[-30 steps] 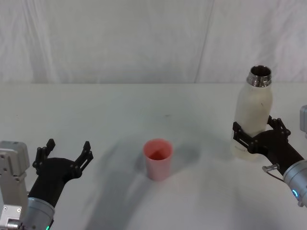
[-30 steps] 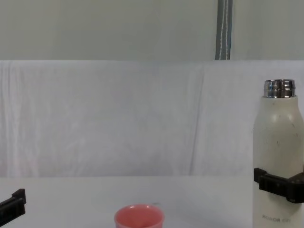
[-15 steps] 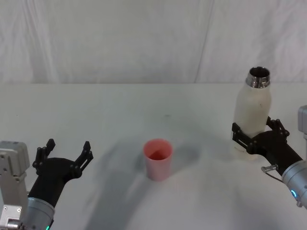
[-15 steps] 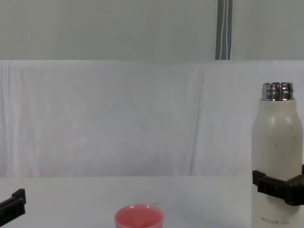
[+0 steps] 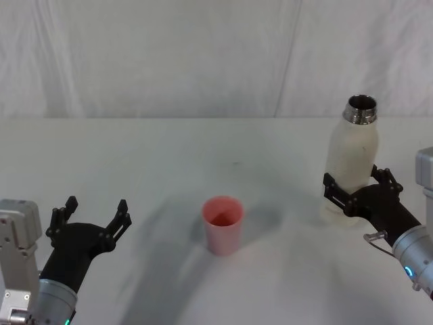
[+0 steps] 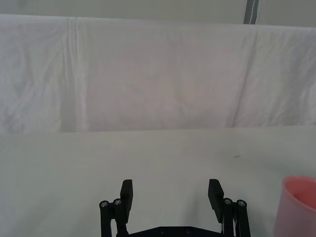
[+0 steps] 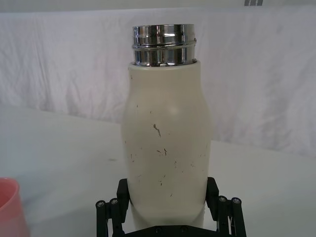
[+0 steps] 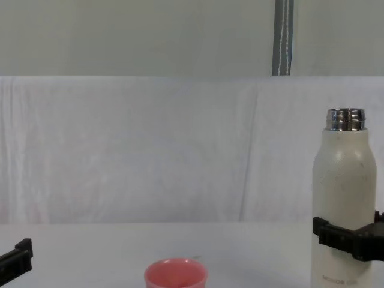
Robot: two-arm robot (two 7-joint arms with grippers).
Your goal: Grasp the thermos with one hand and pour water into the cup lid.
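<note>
White cloth hangs behind a pale counter [image 5: 169,156]. At the right of the head view the thermos [image 5: 350,162] stands upright, neck uncapped, with the right hand [image 5: 358,194] pinching its lower body. Its shell looks rigid and smooth, likely heavy if full; this low grip may leave it top-heavy when tipped. The cup lid sits lower centre, well apart, small and probably easy to knock. Nothing lies between them. The left hand [image 5: 93,217] rests lower left, fingers spread. A grey pole [image 8: 283,37] rises behind.
</note>
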